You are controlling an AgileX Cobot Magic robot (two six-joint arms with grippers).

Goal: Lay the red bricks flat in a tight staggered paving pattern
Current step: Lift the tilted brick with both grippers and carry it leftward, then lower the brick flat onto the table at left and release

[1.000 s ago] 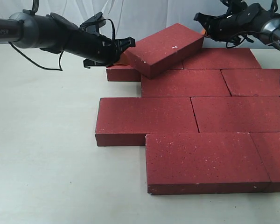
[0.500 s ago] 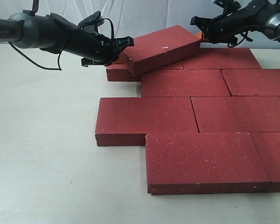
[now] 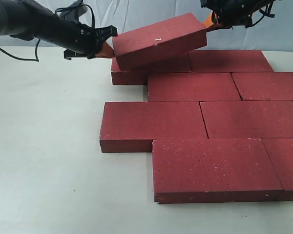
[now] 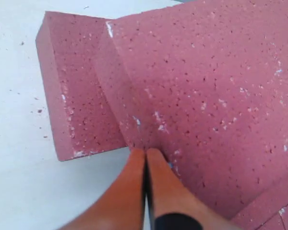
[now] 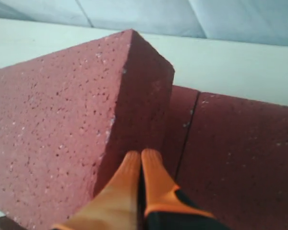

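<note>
Your raised red brick [image 3: 158, 40]: upper centre, long axis left-right, right end higher | above laid bricks [image 3: 195, 87] | left claw [image 3: 105, 48], right claw [image 3: 211, 20]: fingers pinched closed, tips against its ends.

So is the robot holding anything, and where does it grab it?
Yes, the tilted red brick. The left pincer and right pincer, both shut, press against its two short ends, pinching it between them.
</note>
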